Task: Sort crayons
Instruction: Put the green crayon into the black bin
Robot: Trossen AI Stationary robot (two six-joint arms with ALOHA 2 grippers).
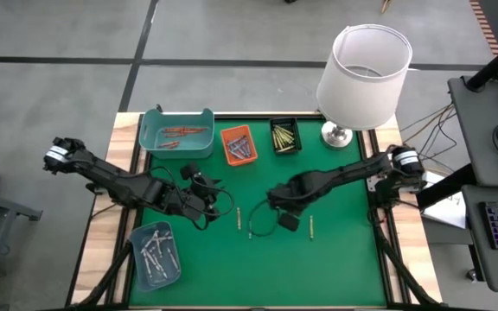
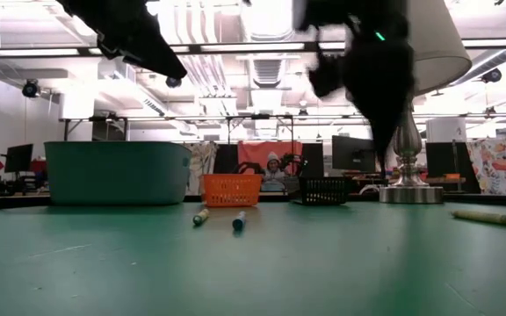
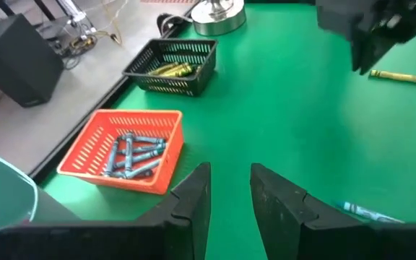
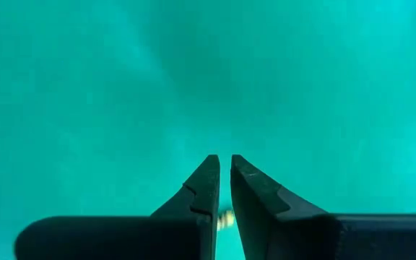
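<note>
the step in hand looks like a pick from the loose crayons on the green table [image 1: 344,250]: the right hand [image 4: 224,173] points straight down at the felt with its fingers nearly pressed together, and a small pale crayon end [image 4: 225,217] shows in the slit between them, but the hand is empty and that crayon lies on the table beyond, though too little of the stick shows to name its colour. in the high view that hand [image 1: 271,210] sits mid-table, just beside one loose crayon [image 1: 251,224], with another [image 1: 239,218] near it and a third [image 1: 311,226] on its other side. the left hand [image 3: 230,189] waits over the table near the teal and orange trays, fingers parted a little and holding nothing. once a crayon is gripped, the next move calls for a lift clear of the felt and a carry to the tray whose contents match the stick; if the stick has slipped, a fresh closing is needed. as for containers, the teal tray [image 1: 156,121] at the far edge holds red-orange crayons, the orange tray [image 1: 231,136] beside it holds blue ones, the black tray [image 1: 274,126] holds yellow-green ones, and a pale blue tray [image 1: 137,238] near the front left corner holds silvery grey ones.
</note>
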